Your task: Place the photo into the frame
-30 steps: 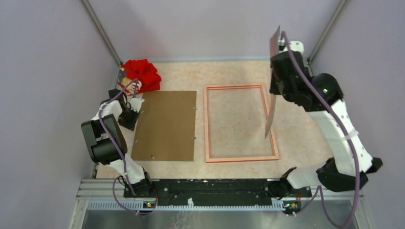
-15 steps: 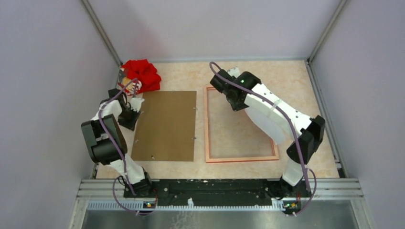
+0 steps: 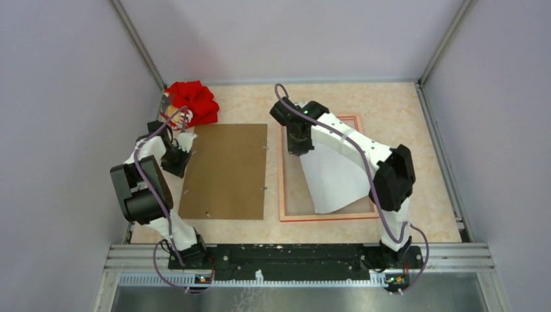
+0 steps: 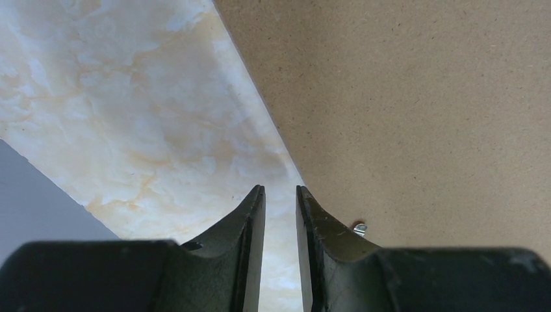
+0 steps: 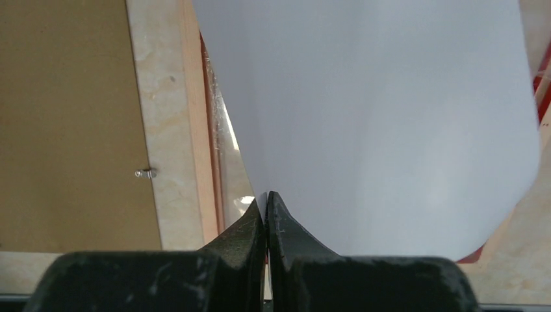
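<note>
Marbled tabletop [image 3: 403, 110] carries the frame [image 3: 305, 217], back up; the right gripper [image 5: 265, 195], jaws pinched on the photo [image 3: 334, 182], has swung it down from upright to lie askew, white-side-up, over the opening; squaring remains; the left gripper [image 4: 280, 188] waits slightly parted, empty.

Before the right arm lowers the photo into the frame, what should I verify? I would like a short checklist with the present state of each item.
1. Grip: right jaws shut on the edge of the photo: ok.
2. Faces: white back of the photo up, frame lying pale side up: ok.
3. Photo squared with the frame: not ok, it hangs askew and curved.
4. Frame opening free beneath the photo: cannot tell, the photo hides much of it.
5. Brown backing panel lying apart from the frame: ok.
6. Other arm: left jaws holding nothing, at the panel's left edge, away from the frame: ok.
</note>
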Robot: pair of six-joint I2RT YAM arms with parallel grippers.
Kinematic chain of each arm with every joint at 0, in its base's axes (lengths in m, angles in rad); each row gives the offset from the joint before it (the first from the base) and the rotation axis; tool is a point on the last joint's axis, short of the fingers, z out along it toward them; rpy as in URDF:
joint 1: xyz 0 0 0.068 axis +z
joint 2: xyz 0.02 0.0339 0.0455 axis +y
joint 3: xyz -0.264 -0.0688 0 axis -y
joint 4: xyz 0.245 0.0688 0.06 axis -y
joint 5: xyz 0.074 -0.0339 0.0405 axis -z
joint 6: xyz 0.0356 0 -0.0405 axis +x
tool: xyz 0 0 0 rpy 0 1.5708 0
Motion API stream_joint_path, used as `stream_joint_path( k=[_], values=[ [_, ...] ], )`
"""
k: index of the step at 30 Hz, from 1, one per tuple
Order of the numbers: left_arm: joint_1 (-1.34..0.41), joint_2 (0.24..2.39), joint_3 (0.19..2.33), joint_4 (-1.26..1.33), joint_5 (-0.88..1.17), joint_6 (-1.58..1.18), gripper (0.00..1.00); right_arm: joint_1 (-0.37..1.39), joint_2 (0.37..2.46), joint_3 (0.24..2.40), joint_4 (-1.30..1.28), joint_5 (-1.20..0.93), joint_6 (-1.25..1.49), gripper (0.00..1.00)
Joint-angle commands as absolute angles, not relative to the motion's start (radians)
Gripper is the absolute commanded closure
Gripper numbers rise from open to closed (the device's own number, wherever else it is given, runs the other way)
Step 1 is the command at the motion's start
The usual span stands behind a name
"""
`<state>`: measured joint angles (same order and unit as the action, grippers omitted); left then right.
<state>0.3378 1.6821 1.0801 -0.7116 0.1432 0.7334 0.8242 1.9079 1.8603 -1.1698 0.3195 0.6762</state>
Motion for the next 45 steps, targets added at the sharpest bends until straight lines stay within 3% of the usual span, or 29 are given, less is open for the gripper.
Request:
stream_joint_path(
  k=[1, 14, 30, 43, 45],
  values=[
    [0.34, 1.635, 1.097, -0.722, 0.171, 0.746, 0.69, 0.825, 1.963, 1.962, -1.23, 0.325, 0.842, 1.0],
    [0.339, 1.625, 1.094, -0.737, 0.174, 0.752, 0.69, 0.809, 1.945, 1.871, -1.121, 0.327, 1.105, 1.0],
    [0.339, 1.634, 1.094, -0.733, 0.17, 0.753, 0.69, 0.731, 1.923, 1.743, -1.099, 0.436, 1.07, 1.0],
    [0.34, 1.645, 1.11, -0.742, 0.171, 0.75, 0.7, 0.717, 1.947, 1.708, -1.014, 0.356, 1.0, 1.0],
    [0.339, 1.645, 1.111, -0.741, 0.167, 0.75, 0.7, 0.717, 1.951, 1.703, -1.001, 0.336, 0.983, 0.94]
  ],
)
